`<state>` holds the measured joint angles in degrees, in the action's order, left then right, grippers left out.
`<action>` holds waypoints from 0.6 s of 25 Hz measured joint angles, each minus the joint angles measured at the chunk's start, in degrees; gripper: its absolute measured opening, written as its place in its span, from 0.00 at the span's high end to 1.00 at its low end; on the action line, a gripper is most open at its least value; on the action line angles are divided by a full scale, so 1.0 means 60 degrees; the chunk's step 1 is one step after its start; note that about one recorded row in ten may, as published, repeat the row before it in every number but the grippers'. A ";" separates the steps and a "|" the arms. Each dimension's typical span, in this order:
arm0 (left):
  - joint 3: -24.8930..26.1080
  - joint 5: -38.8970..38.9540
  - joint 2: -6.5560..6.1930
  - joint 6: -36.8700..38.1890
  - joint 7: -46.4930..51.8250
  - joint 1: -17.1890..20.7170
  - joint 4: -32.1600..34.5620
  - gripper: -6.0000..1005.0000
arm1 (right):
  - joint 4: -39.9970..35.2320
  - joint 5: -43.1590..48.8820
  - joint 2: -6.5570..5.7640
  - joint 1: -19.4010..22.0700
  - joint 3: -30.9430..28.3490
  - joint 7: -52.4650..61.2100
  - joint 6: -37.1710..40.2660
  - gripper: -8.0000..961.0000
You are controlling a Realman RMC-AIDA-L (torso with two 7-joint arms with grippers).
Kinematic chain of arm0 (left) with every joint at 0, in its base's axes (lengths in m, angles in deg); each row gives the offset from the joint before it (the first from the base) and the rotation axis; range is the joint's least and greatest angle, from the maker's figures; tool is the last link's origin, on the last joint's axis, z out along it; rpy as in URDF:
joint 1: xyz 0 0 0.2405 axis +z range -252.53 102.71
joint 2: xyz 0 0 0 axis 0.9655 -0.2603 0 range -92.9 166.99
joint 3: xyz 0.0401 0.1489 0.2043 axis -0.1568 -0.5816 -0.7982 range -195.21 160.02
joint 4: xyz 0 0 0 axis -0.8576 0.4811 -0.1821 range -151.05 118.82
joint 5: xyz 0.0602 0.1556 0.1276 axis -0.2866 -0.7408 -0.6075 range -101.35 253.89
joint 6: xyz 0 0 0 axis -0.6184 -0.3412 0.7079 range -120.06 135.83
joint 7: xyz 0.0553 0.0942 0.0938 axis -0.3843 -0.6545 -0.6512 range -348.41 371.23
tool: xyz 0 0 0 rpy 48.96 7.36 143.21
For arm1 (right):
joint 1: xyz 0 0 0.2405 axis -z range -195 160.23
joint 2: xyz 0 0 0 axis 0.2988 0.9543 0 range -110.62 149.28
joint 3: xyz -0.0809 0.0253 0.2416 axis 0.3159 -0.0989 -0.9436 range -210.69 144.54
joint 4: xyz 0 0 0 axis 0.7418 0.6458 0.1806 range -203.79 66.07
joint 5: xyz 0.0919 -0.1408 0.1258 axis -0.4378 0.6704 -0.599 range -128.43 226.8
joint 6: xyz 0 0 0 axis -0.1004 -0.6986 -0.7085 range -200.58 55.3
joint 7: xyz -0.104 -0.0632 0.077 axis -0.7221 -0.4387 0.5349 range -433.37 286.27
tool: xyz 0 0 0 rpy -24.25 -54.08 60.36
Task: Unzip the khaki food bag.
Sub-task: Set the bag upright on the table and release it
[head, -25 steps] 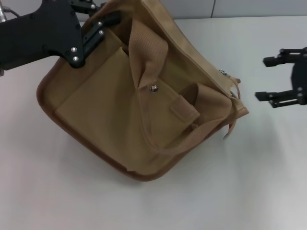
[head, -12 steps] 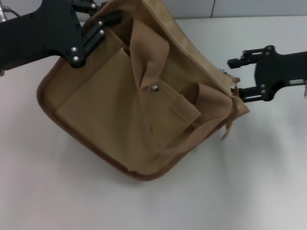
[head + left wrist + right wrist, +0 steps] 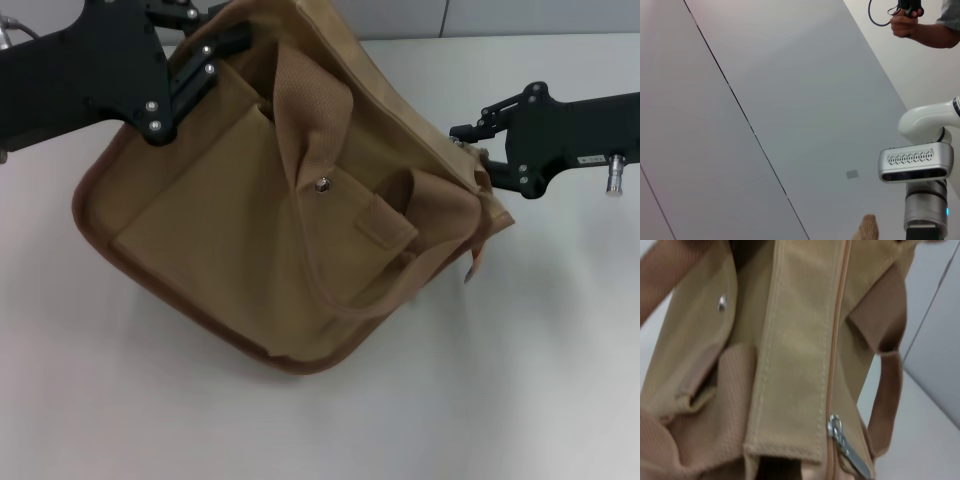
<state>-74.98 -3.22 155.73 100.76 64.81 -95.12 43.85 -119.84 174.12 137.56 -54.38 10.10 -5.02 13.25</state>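
Reaching closer, right hand (image 3: 478,158) open at khaki food bag (image 3: 270,215) corner; left hand (image 3: 205,45) gripping.

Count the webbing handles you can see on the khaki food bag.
2. One webbing handle lies across the front of the khaki food bag, above the metal snap; the other handle loops behind, near the zipper pull.

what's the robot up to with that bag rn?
It is set up to unzip the khaki food bag held up at its left end above the white table. The left gripper holds the bag's far left corner. The right gripper is at the bag's right end, by the silver zipper pull. The zipper looks closed.
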 joint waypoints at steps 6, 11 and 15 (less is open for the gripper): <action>0.0000 0.0075 0.0015 0.0079 -0.0286 0.0083 -0.0295 0.92 | -0.0026 -0.0235 -0.0036 0.0083 0.0018 -0.0041 0.0057 0.77; 0.0056 0.0197 0.0002 0.0223 -0.0502 0.0132 -0.0569 0.92 | -0.0210 -0.0241 -0.0008 0.0100 0.0012 -0.0040 0.0047 0.92; 0.0082 0.0342 0.0007 0.0249 -0.0535 0.0237 -0.0713 0.93 | -0.0583 -0.0349 0.0024 0.0161 -0.0108 0.0078 0.0053 0.94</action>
<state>-74.49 -1.17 155.77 102.25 61.60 -93.70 39.57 -123.34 172.02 137.70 -53.42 9.45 -4.55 13.57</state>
